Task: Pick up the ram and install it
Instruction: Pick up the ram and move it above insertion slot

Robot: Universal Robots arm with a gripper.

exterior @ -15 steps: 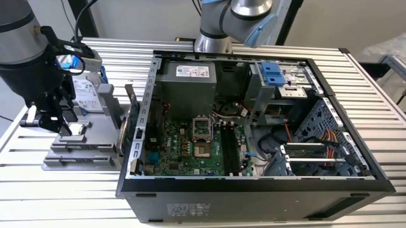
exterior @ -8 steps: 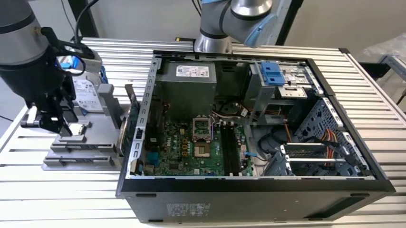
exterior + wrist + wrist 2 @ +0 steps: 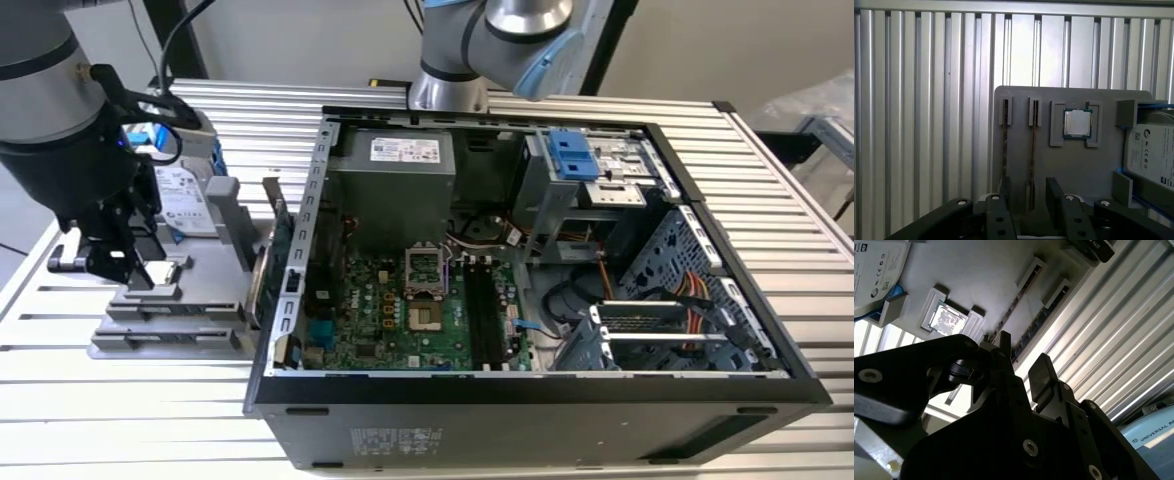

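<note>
Edges: the gripper (image 3: 1029, 185) hangs over a grey holder (image 3: 1074, 170) on the table (image 3: 919, 125), bare slats beside it
Surfaces: ribbed metal table, matt moulded holder, black angular fingers (image 3: 1055, 200)
Task piece: the ram (image 3: 1033, 145), thin dark stick, stands on edge in a holder slot
Grip: fingers apart, above the ram, no contact

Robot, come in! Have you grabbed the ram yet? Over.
Gripper open over grey holder. Ram in its slot, ungripped, lined up under gripper. Second ram stick close alongside.
</note>
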